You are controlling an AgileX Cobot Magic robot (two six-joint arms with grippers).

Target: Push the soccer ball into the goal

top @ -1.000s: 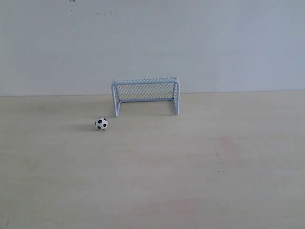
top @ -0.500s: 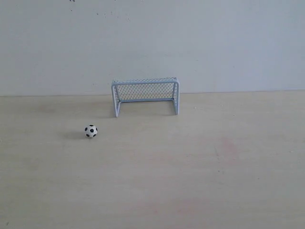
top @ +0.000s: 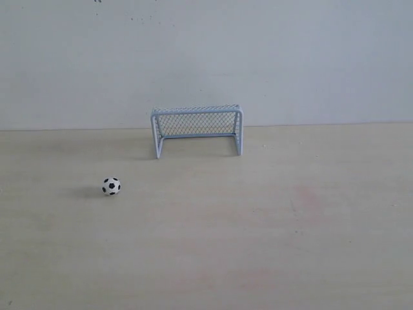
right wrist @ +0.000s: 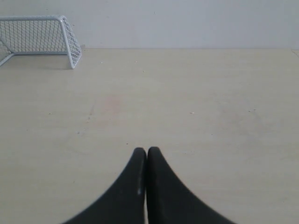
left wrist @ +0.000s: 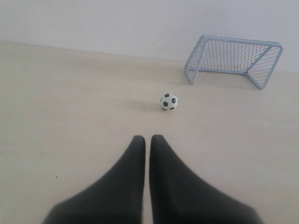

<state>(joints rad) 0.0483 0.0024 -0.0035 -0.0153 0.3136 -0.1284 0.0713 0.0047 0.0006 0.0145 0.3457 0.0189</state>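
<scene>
The goal (top: pixel 197 129) spans left-right at centre, mouth toward the camera. The ball (top: pixel 111 186) has rolled further lower-left on the tabletop (top: pixel 271 245). The left claw (left wrist: pixel 145 138) and right claw (right wrist: pixel 143 150) are each shut.

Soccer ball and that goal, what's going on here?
Nobody is touching the soccer ball; it lies on the table outside the goal, on the left arm's side, and has rolled farther from it over the last second. The left gripper sits back from the ball, fingers shut, not touching. The right gripper is shut.
</scene>
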